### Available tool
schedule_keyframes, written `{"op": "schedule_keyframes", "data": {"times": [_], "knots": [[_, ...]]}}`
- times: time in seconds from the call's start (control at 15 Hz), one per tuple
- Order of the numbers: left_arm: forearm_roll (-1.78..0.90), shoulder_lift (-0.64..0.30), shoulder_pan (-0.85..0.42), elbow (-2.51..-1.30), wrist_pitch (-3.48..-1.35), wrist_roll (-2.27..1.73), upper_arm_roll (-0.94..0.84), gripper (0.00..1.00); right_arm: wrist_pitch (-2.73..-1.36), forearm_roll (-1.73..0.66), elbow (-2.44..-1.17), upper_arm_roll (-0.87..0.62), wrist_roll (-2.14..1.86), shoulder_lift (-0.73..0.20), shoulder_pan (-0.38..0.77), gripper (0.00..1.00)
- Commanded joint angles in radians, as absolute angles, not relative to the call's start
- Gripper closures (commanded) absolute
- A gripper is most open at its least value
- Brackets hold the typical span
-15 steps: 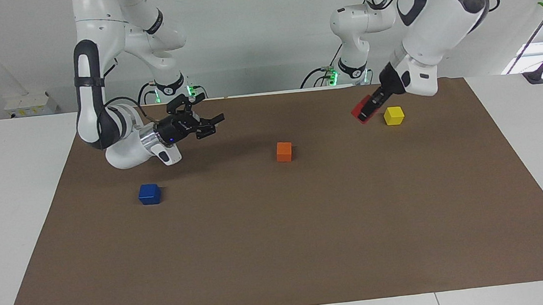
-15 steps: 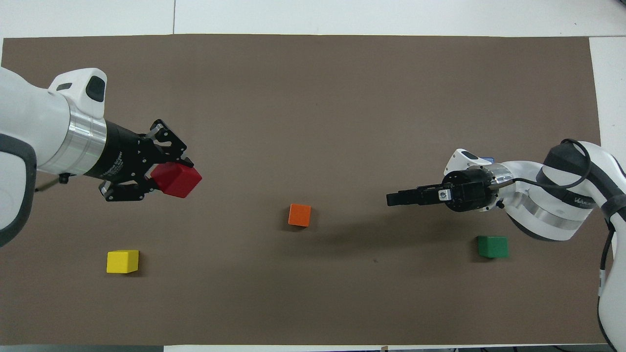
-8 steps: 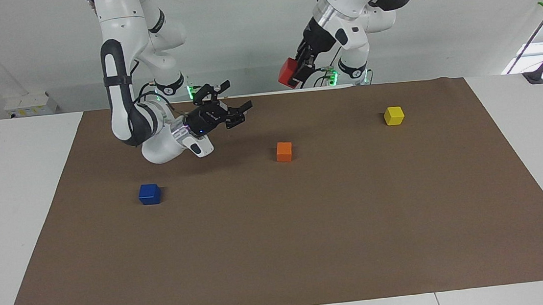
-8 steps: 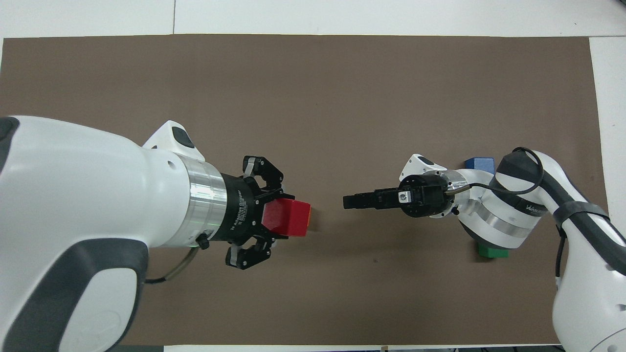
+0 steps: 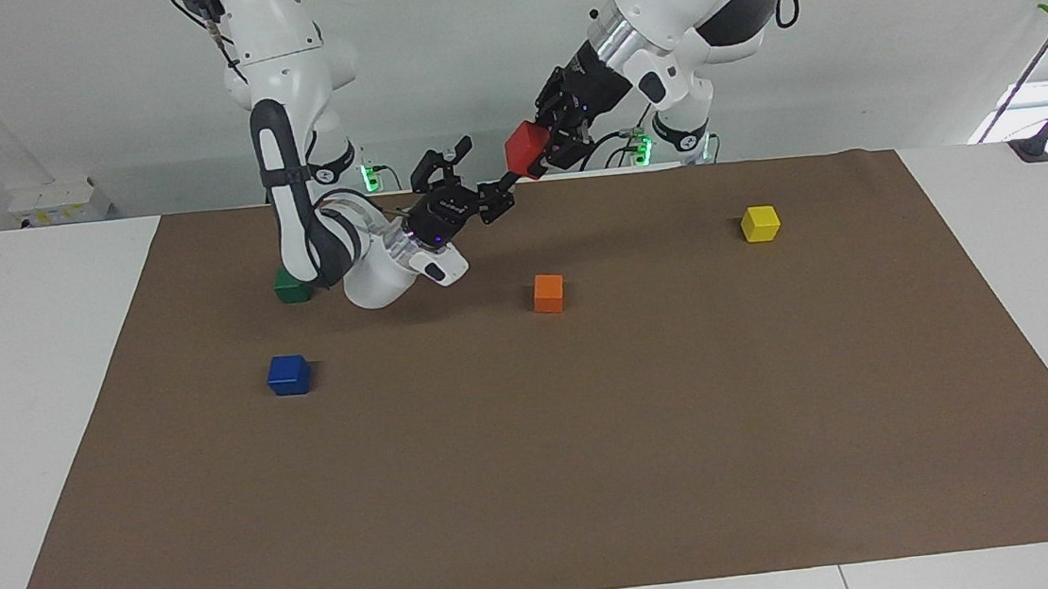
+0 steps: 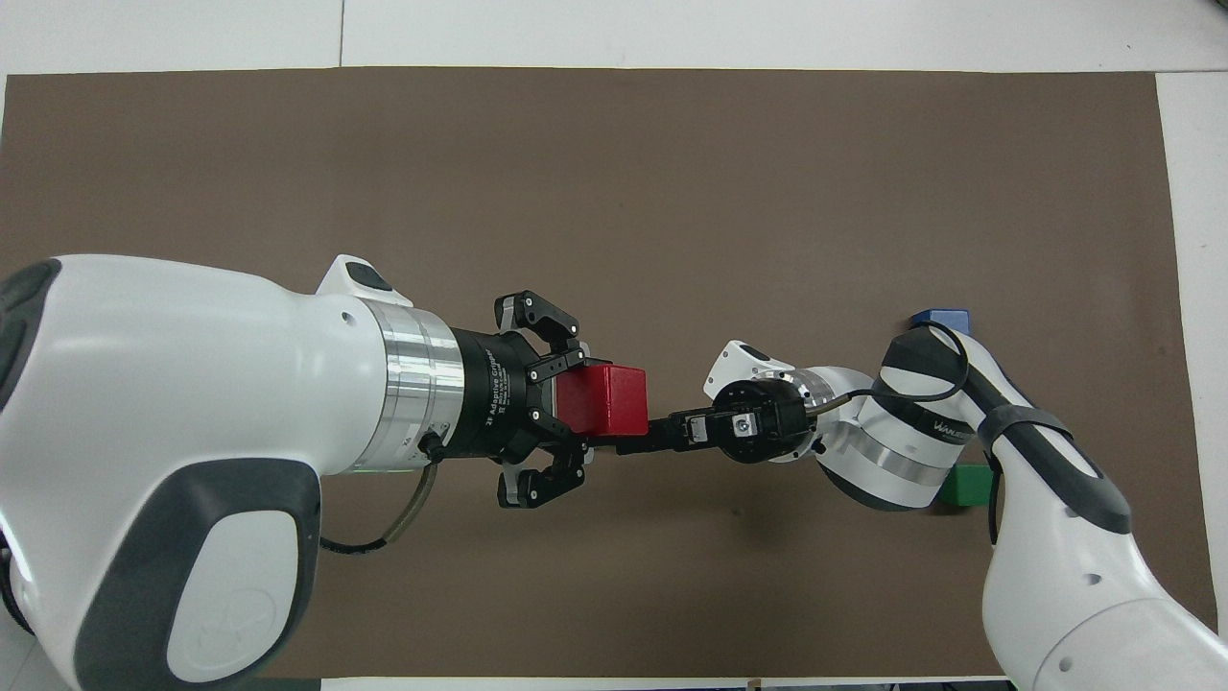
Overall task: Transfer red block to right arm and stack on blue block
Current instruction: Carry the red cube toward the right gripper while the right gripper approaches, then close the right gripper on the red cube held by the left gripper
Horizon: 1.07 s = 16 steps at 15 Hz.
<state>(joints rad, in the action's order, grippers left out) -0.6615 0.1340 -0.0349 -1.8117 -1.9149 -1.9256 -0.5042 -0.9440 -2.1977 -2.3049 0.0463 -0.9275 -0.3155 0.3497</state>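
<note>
Left tool (image 5: pixel 557 135) grips the red block (image 5: pixel 526 149) up in the air, near the robots, so the right tool (image 5: pixel 467 181) can take it. Right tool's fingers (image 5: pixel 498 188) are spread wide beside the block. Blue block (image 5: pixel 288 374) waits on the table (image 5: pixel 597 478).

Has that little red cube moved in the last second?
Yes. The left gripper carried the red block up from beside the yellow block toward the right gripper.

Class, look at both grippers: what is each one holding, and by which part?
The left gripper holds the red block by two facing sides. The right gripper is open, reaching toward it, holding nothing.
</note>
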Motion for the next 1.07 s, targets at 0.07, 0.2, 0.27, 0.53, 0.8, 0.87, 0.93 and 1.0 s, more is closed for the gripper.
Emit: {"op": "schedule_keyframes", "data": {"times": [0.07,0.2,0.27,0.53,0.8,0.87,0.93,1.0], "knots": [[-0.693,0.190,-0.054,-1.870,-1.960,-1.948,-0.495,1.00,-0.877,-2.243,-2.306,0.041,-0.976,-0.356,0.371,0.00],[-0.693,0.198,-0.054,-1.885,-1.963,-1.948,-0.495,1.00,-0.884,-2.284,-2.304,0.034,-0.974,-0.356,0.374,0.00],[-0.693,0.205,-0.055,-1.893,-1.965,-1.947,-0.495,1.00,-0.885,-2.314,-2.304,0.029,-0.976,-0.356,0.394,0.00],[-0.693,0.239,-0.075,-1.956,-2.005,-1.950,-0.495,1.00,-0.903,-2.402,-2.295,0.031,-1.002,-0.354,0.451,0.00],[-0.693,0.242,-0.083,-1.957,-2.008,-1.968,-0.495,1.00,-0.911,-2.404,-2.293,0.031,-1.006,-0.356,0.453,0.00],[-0.693,0.242,-0.083,-1.956,-2.006,-1.968,-0.495,1.00,-0.923,-2.404,-2.293,0.031,-1.008,-0.356,0.451,0.00],[-0.693,0.242,-0.083,-1.957,-2.006,-1.968,-0.495,1.00,-0.922,-2.404,-2.293,0.031,-1.009,-0.356,0.453,0.00],[-0.693,0.242,-0.083,-1.957,-2.005,-1.968,-0.495,1.00,-0.923,-2.404,-2.293,0.031,-1.012,-0.356,0.454,0.01]]}}
